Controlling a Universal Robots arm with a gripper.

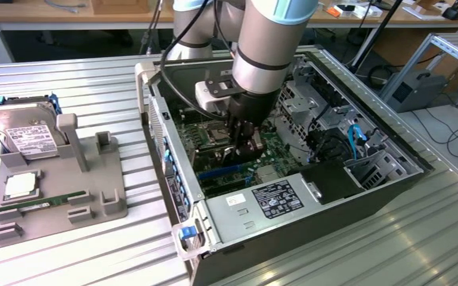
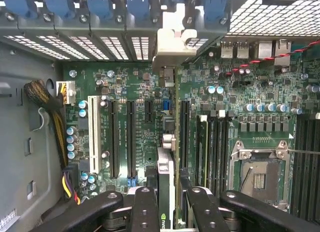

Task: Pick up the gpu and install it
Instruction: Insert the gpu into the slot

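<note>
One gpu [image 2: 165,192] on edge in end effector [image 2: 166,212] grip, long axis parallel w/ mobo [image 2: 140,92] slots.

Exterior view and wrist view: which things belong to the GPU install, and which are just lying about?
Job:
thin flat card held on edge
black gripper
green motherboard
open black computer case

Lying about:
silver hard drive, white label
narrow green RAM stick
grey parts holder
</note>
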